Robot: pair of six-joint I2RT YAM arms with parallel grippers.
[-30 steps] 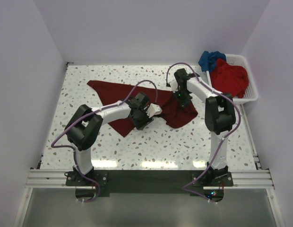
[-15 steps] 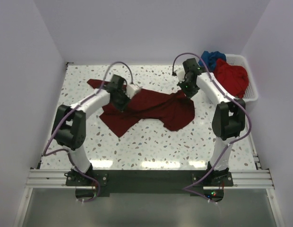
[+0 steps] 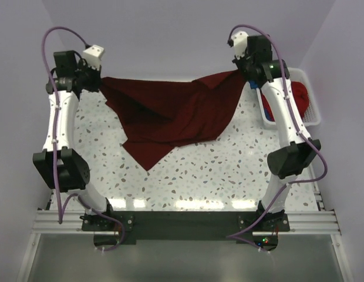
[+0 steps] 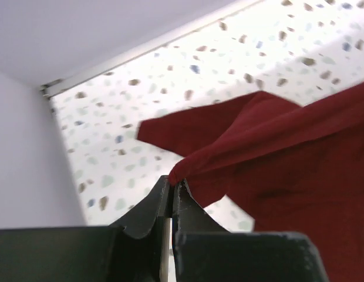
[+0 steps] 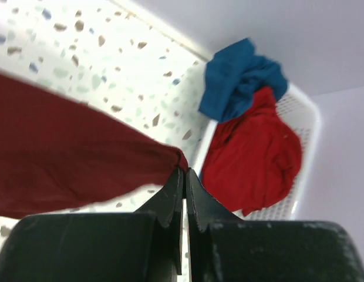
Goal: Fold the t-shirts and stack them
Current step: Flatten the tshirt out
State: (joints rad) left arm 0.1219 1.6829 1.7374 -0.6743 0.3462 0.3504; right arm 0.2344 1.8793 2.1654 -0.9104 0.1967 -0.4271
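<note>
Watching left gripper and right gripper, both clamped tight on the maroon shirt; my right arm hides much of the basket.

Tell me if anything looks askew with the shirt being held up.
The maroon t-shirt hangs lopsided between the left pincer and right pincer: creased diagonally, one corner drooping toward the table. Nothing spilled or damaged.
</note>
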